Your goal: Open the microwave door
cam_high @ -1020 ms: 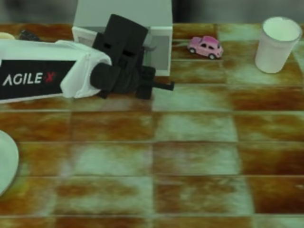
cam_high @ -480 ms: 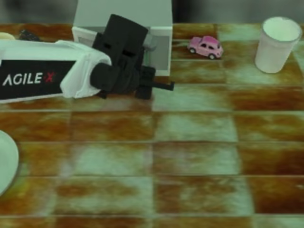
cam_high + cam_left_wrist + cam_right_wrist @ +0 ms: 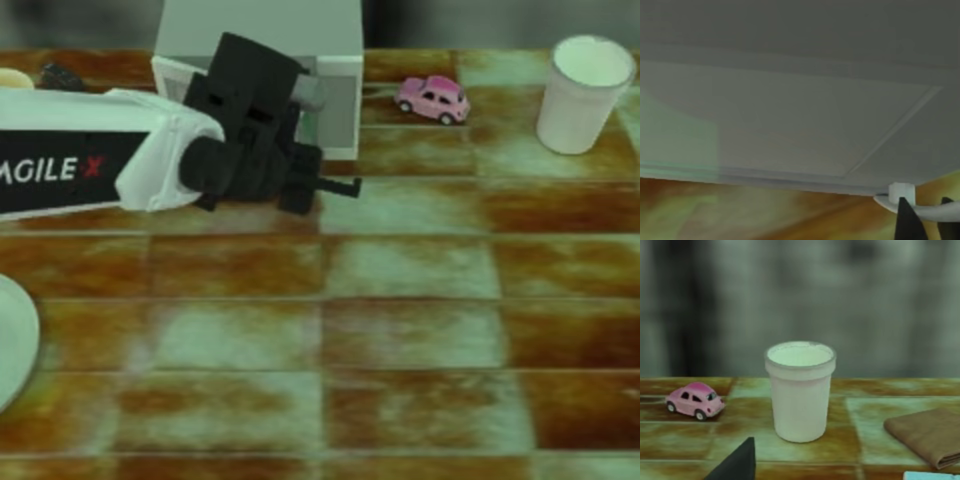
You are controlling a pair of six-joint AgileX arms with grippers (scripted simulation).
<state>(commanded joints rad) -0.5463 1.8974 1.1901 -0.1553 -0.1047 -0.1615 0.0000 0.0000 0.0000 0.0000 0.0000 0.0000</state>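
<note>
Here your left end effector [image 3: 318, 100] sits against the microwave door [image 3: 790, 130] at the tabletop's far edge, apparently pinching its handle [image 3: 920, 207]; its own bulk hides the fingertips overhead.

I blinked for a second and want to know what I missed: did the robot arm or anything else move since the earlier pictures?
The left arm slid a little toward the table's left, taking its claw along at the handle of the microwave door. The microwave, pink toy car and white cup stayed put.
</note>
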